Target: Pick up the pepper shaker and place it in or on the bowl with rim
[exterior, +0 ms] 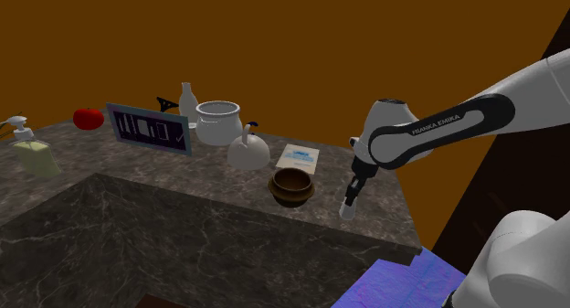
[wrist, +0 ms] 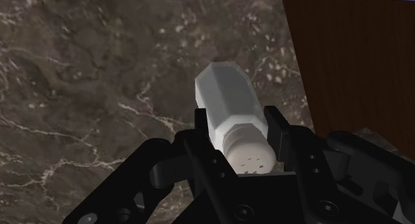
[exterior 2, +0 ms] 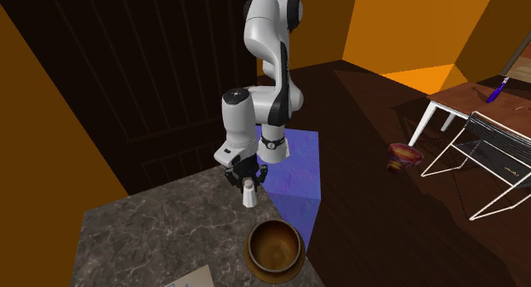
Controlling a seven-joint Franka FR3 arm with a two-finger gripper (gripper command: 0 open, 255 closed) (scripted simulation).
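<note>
Fingers (wrist: pixel 278 133) clasp the pepper shaker (wrist: pixel 229 106) (near its holed cap (wrist: pixel 249 156)).

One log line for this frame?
stage: grasped, not placed | pincer: shut on pepper shaker | bowl: brown, empty, on counter, apart from shaker

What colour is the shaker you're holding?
Plain white pepper shaker, its dotted cap slightly greyer; best seen in the wrist view, clasped between the black fingers.

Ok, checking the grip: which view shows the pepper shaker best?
The wrist view: the pepper shaker sits close, clasped between both fingers. The shoulder and second exterior views show it as a small white shape.
</note>
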